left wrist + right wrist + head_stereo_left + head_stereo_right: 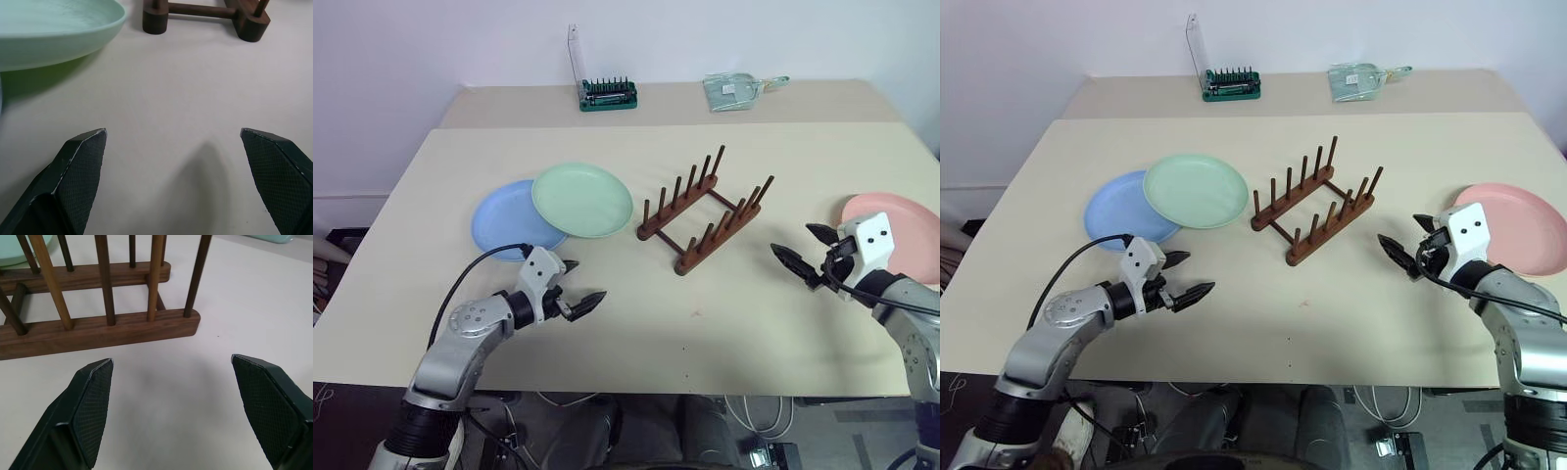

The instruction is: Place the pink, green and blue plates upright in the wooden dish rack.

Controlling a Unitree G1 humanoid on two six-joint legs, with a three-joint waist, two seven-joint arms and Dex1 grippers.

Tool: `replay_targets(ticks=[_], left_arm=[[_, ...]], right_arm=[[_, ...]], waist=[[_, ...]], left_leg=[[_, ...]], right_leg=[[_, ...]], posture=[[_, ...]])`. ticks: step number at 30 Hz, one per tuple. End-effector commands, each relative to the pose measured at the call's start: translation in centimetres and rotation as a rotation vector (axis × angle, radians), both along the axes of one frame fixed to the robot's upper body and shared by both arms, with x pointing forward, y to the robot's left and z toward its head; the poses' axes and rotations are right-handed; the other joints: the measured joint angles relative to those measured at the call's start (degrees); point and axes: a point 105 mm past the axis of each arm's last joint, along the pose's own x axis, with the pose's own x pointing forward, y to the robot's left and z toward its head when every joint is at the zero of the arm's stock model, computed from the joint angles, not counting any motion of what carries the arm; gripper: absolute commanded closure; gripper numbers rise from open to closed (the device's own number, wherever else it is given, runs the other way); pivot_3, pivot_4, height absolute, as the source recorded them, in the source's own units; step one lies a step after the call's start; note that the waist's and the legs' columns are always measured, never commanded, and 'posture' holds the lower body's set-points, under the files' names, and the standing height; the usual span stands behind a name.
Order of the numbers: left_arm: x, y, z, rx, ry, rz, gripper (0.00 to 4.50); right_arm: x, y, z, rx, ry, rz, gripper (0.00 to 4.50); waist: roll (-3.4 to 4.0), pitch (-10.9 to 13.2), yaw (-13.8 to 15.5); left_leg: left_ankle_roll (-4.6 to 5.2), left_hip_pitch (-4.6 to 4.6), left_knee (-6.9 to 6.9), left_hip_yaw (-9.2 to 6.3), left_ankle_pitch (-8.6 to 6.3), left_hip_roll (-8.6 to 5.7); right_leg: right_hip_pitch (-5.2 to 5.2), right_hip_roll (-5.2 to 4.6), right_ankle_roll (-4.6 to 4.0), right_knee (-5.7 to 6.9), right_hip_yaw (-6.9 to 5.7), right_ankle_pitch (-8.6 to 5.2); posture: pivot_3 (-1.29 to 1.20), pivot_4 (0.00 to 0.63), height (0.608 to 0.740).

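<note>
Dark wooden dish rack (705,210) stands on the smooth matt table (724,323).

1. The left arm reaches in over the near edge of the table (401,225), toward its near left corner, elbow bent, forearm angled inward toward the middle.
2. The left gripper (582,286) hangs just above the tabletop, tilted slightly down, its two black fingers spread wide with nothing between them.
3. The right arm comes in over the table's near edge, toward its right end, forearm pointing inward.
4. The right gripper (808,248) sits a little higher than the left, near level, fingers parted wide and empty.
5. The two grippers stand well apart.
</note>
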Motion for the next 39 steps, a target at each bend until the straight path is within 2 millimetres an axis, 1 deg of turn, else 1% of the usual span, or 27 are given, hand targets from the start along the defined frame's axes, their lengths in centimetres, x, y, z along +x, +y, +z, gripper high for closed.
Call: replay_targets(ticks=[1,6,9,12,14,16,17,18,19,21,23,26,28,30,31,32,33,34,39], left_arm=[[-0.2,-0.5,1.0,0.000,-0.051,-0.015,0.00],[-0.4,-0.9,1.2,-0.011,-0.058,-0.018,0.00],[-0.7,-1.9,1.1,-0.020,-0.053,-0.047,0.00],[-1.1,-3.6,1.2,-0.039,-0.048,-0.097,0.00],[-1.1,-5.0,1.1,-0.046,-0.040,-0.134,0.00],[-1.1,-6.0,0.9,-0.041,-0.032,-0.159,0.00],[-1.0,-6.0,0.7,-0.034,-0.028,-0.164,0.00],[-1.1,-7.0,0.5,-0.025,-0.030,-0.194,0.00],[-0.7,-8.6,0.2,-0.022,-0.029,-0.211,0.00],[0.0,-10.4,-0.1,-0.016,-0.031,-0.218,0.00],[0.7,-12.0,-0.5,-0.006,-0.034,-0.192,0.00],[1.5,-13.4,-1.2,0.004,-0.026,-0.163,0.00],[1.9,-15.2,-1.7,0.007,-0.021,-0.149,0.00],[2.5,-16.6,-2.5,0.042,-0.015,-0.123,0.00],[2.8,-16.7,-2.8,0.062,-0.019,-0.112,0.00],[3.2,-16.7,-2.9,0.068,-0.020,-0.096,0.25],[3.5,-16.9,-2.6,0.053,-0.034,-0.086,0.52],[3.8,-17.0,-2.4,0.040,-0.036,-0.068,0.88],[4.1,-17.1,-2.0,0.029,-0.054,-0.088,3.40]], right_arm=[[0.4,-0.1,1.1,-0.012,-0.054,-0.003,0.57],[0.7,0.1,1.3,-0.022,-0.058,0.009,0.57],[0.6,0.3,1.4,-0.029,-0.052,0.020,0.57],[-0.2,0.8,1.3,-0.037,-0.034,0.046,0.57],[-1.3,1.5,1.4,-0.027,-0.008,0.089,0.57],[-2.1,2.2,1.3,-0.021,0.019,0.126,0.57],[-2.4,2.7,1.3,-0.020,0.029,0.141,0.57],[-3.0,3.1,1.1,-0.017,0.047,0.164,0.57],[-3.6,3.5,1.0,-0.015,0.058,0.178,0.57],[-4.2,4.4,0.7,-0.013,0.066,0.189,0.57],[-4.6,4.6,0.6,-0.008,0.067,0.180,0.57],[-4.7,5.4,0.6,0.012,0.063,0.170,0.57],[-5.2,6.4,0.7,0.026,0.062,0.189,0.57],[-5.7,6.4,0.4,0.025,0.070,0.183,0.57],[-5.8,6.4,0.3,0.022,0.073,0.176,0.57],[-5.8,6.4,0.2,0.021,0.074,0.173,0.54],[-5.9,6.4,0.3,0.023,0.077,0.172,0.52],[-5.9,6.4,0.2,0.022,0.079,0.172,0.52],[-5.7,6.2,0.1,0.013,0.088,0.171,0.52]], waist=[[0.00,0.00,0.01],[0.00,0.00,0.01],[0.00,0.00,0.01],[0.00,0.00,0.12],[0.00,0.00,0.24],[0.00,0.00,0.16],[0.00,0.00,0.13],[0.02,-0.01,0.05],[0.04,-0.02,0.06],[0.05,-0.03,0.29],[-0.02,0.00,0.33],[-0.05,0.00,0.07],[0.02,-0.05,0.18],[0.01,-0.05,0.65],[-0.04,-0.07,1.14],[-0.08,-0.08,1.37],[-0.09,-0.09,1.44],[-0.09,-0.10,1.45],[-0.09,-0.11,1.46]], left_leg=[[0.00,0.00,0.00,0.00,0.00,0.01],[-0.05,0.00,0.00,0.00,0.03,0.01],[-0.05,0.00,0.00,0.00,0.03,0.02],[-0.05,-0.01,0.01,0.01,0.03,0.02],[-0.04,-0.01,0.00,0.00,0.03,0.02],[-0.03,-0.01,0.02,-0.01,0.02,0.02],[-0.02,-0.01,0.02,-0.01,0.01,0.02],[0.00,0.00,0.02,-0.01,0.00,0.02],[0.00,0.01,0.02,0.04,0.00,0.05],[0.00,0.02,0.04,0.03,0.00,0.05],[0.01,0.01,0.14,0.03,0.00,0.05],[0.02,0.01,0.18,0.07,0.00,0.05],[0.01,0.04,0.16,0.07,0.00,0.10],[0.01,0.03,0.19,0.07,0.00,0.09],[0.02,0.02,0.22,0.07,0.00,0.09],[0.02,0.03,0.27,0.07,0.00,0.09],[0.02,0.03,0.31,0.10,0.00,0.09],[0.03,0.03,0.35,0.11,-0.01,0.08],[0.04,0.04,0.35,0.10,-0.02,0.09]], right_leg=[[0.00,0.01,0.00,0.00,0.00,0.00],[0.01,0.02,0.00,-0.02,0.00,0.01],[0.01,0.02,-0.01,-0.03,0.00,0.01],[0.03,0.02,-0.01,-0.05,0.00,0.02],[0.04,0.02,0.00,-0.06,0.00,0.02],[0.05,0.03,0.01,-0.07,0.00,0.03],[0.06,0.03,0.01,-0.08,0.00,0.03],[0.08,0.03,0.02,-0.10,0.00,0.04],[0.07,0.04,0.00,-0.11,0.00,0.07],[0.13,0.05,0.04,-0.14,0.00,0.11],[0.20,0.06,0.09,-0.24,-0.01,0.21],[0.24,0.06,0.14,-0.30,0.00,0.24],[0.24,0.09,0.13,-0.29,0.00,0.24],[0.25,0.09,0.14,-0.29,0.00,0.24],[0.29,0.09,0.14,-0.29,-0.01,0.25],[0.32,0.09,0.17,-0.30,-0.01,0.26],[0.33,0.09,0.18,-0.30,-0.01,0.28],[0.34,0.09,0.19,-0.30,-0.01,0.29],[0.34,0.11,0.20,-0.28,-0.01,0.29]], posture=[[0.00,0.150,0.738],[0.00,0.150,0.738],[0.00,0.150,0.738],[0.00,0.150,0.738],[0.00,0.150,0.738],[0.00,0.150,0.738],[0.00,0.150,0.738],[0.00,0.150,0.738],[0.00,0.150,0.738],[0.00,0.150,0.738],[0.00,0.150,0.738],[0.00,0.150,0.738],[0.00,0.150,0.738],[0.00,0.150,0.738],[0.00,0.150,0.738],[0.00,0.150,0.738],[0.00,0.150,0.738],[0.00,0.150,0.738],[0.00,0.150,0.738]])
